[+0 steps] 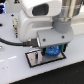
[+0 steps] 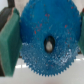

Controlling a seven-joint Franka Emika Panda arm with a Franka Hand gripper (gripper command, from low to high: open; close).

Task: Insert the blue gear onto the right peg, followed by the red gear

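— Where does the end effector [image 1: 52,50] stand, and how is the arm posed?

— The arm comes in from the top of the exterior view and points straight down, its white wrist body and grey flange stacked above the end effector. The end effector hangs low over a black-rimmed plate [image 1: 34,59] lying on the white table [image 1: 15,70].

— Is it holding anything?

— Yes. It is closed on the blue gear [image 2: 47,40]. In the wrist view the gear fills most of the frame, a bright-blue toothed disc with a round centre hole, and a green finger pad [image 2: 10,42] presses against its edge on one side; a sliver of the other pad shows at the opposite edge. In the exterior view the blue gear [image 1: 53,51] peeks out between the fingers, just above the plate's end toward the exterior view's right.

— Has it reached the right peg?

— It looks lined up over it. The gear and fingers cover that part of the plate, and the exterior view is too blurred to make out a pin. Through the gear's hole the wrist view shows something pale inside the dark rim, likely the top of the peg.

— Anything else nearby?

— A black cable [image 1: 15,42] runs across from the exterior view's left toward the wrist.
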